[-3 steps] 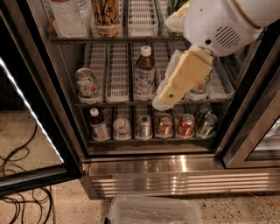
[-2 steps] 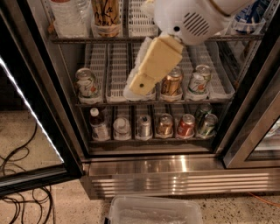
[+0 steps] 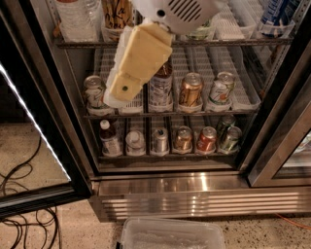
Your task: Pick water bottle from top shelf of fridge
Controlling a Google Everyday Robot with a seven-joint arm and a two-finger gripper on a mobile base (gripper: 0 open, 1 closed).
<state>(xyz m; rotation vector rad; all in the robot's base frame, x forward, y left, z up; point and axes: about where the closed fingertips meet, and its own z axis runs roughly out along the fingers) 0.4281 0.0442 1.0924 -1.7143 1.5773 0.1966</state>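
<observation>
The water bottle [image 3: 77,19], clear and ribbed, stands at the left end of the top shelf [image 3: 204,43]; its cap is cut off by the top edge of the view. My gripper [image 3: 119,95], cream-coloured under a white wrist housing [image 3: 177,12], hangs in front of the open fridge [image 3: 194,187]. It points down and left over the left lanes of the middle rack, below and to the right of the water bottle and apart from it. It holds nothing that I can see.
The black-framed door [image 3: 34,146] stands open at the left with a bright light strip. The middle rack holds cans [image 3: 190,90] and a labelled bottle [image 3: 160,90]. The lower rack holds a small brown-drink bottle [image 3: 109,138] and cans. Cables [image 3: 19,194] lie on the floor, and a plastic bin [image 3: 170,236] sits in front.
My gripper has swung left and slightly up, from in front of the right side of the middle rack to its left lanes, nearer the water bottle. The drinks have not moved.
</observation>
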